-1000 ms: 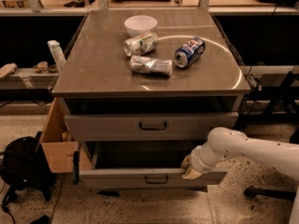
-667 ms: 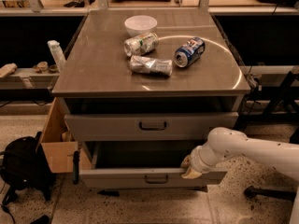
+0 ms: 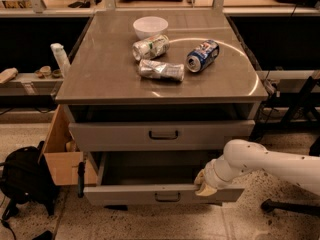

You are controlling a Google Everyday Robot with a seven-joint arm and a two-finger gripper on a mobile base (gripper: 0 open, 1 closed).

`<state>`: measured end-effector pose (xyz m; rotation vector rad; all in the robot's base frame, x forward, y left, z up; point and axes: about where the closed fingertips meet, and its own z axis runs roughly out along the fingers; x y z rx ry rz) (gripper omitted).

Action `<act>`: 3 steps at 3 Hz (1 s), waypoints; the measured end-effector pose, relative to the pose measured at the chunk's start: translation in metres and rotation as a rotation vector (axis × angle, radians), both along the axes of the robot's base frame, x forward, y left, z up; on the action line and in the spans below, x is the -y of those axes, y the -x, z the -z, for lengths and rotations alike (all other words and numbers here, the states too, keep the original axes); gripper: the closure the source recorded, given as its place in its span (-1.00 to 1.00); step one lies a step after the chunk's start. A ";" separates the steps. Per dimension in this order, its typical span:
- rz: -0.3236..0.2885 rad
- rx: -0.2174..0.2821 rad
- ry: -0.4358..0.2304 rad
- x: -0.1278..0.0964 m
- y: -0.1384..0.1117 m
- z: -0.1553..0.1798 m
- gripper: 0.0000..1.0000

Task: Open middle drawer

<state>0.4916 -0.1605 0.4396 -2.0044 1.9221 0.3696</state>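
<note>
Grey metal middle drawer (image 3: 130, 195), boxy, pulled out; the cream hand (image 3: 204, 188) on its front rim, grip unclear.

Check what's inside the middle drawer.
Only bare grey floor shows inside the middle drawer; its back is covered by the drawer above. The hand sits at its front right edge.

a lab: steel cabinet (image 3: 110, 74), robot tool (image 3: 206, 186) at middle drawer (image 3: 135, 195).

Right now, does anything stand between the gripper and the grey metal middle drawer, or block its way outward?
Nothing visible. The gripper sits at the front rim of the grey metal middle drawer, right of its black loop handle. The black backpack lies off to its left.
</note>
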 end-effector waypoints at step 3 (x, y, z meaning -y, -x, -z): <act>0.059 -0.023 0.004 0.002 0.038 -0.009 1.00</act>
